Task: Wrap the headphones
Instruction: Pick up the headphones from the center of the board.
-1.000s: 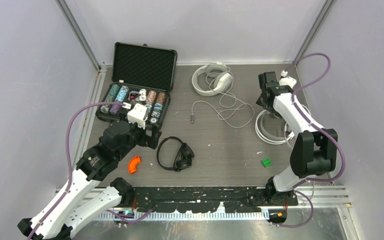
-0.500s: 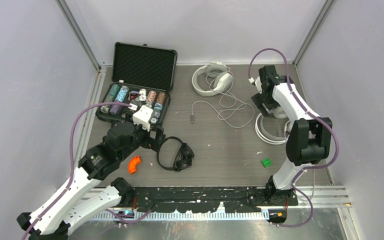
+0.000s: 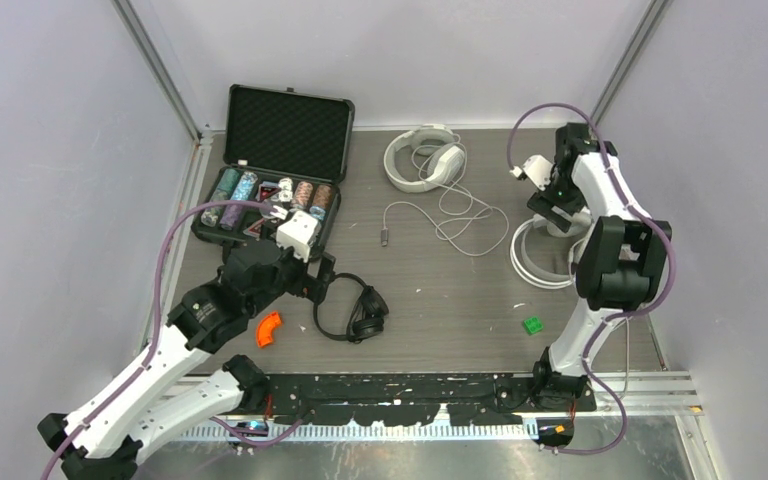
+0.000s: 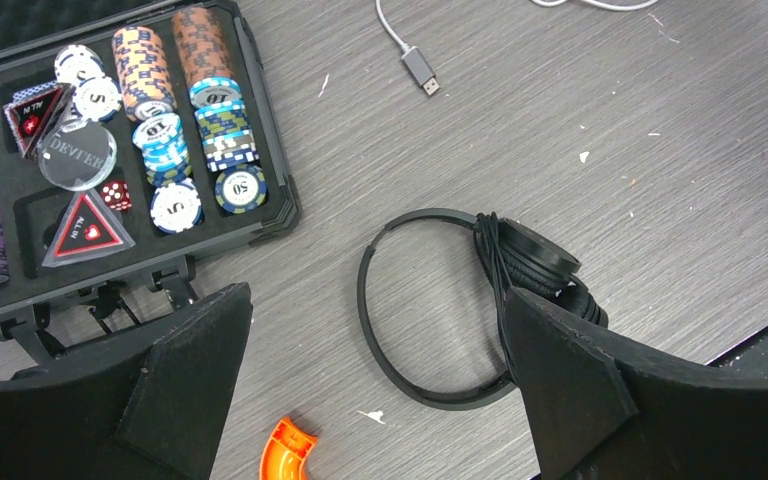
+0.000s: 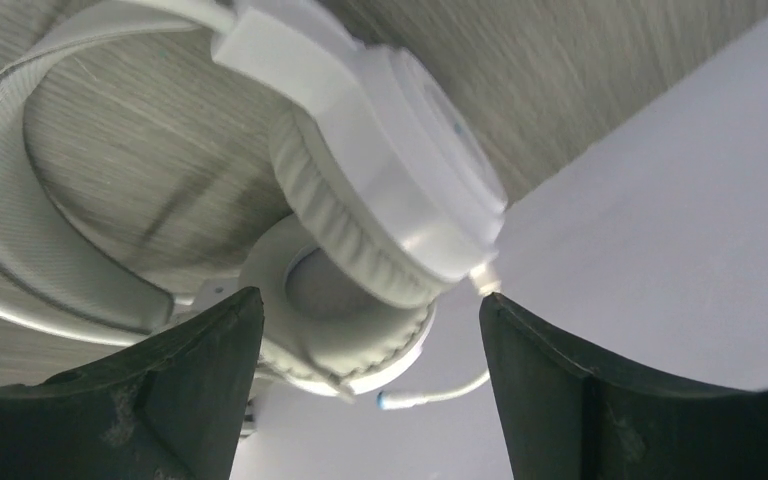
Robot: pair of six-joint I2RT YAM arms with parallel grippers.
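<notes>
The left gripper has its fingers spread wide, with nothing between them. It is at the rear-left edge of the black on-ear headphones. In the left wrist view the gripper frames that headset. The thin headband loop lies flat on the table in the gap between the fingers. The two ear cups are folded together with the thin cord around them, close to the right-hand finger. Neither finger grips it.

The right gripper is also spread wide and empty, pointing down at the white over-ear headphones beside the right wall. In the right wrist view the gripper has a finger on either side of the headset's padded ear cups, which are stacked one on the other against the wall. Whether a finger touches them cannot be told.

A second white headset lies at the back centre. Its pale cord trails loosely forward across the table and ends in a USB plug.

The table is grey wood-grain, flecked with white specks. An open poker chip case sits at the rear left, its chips in rows. An orange curved piece lies just left of the black headset, and a small green block lies near the front right. Pale lilac walls with aluminium corner posts enclose the space.
</notes>
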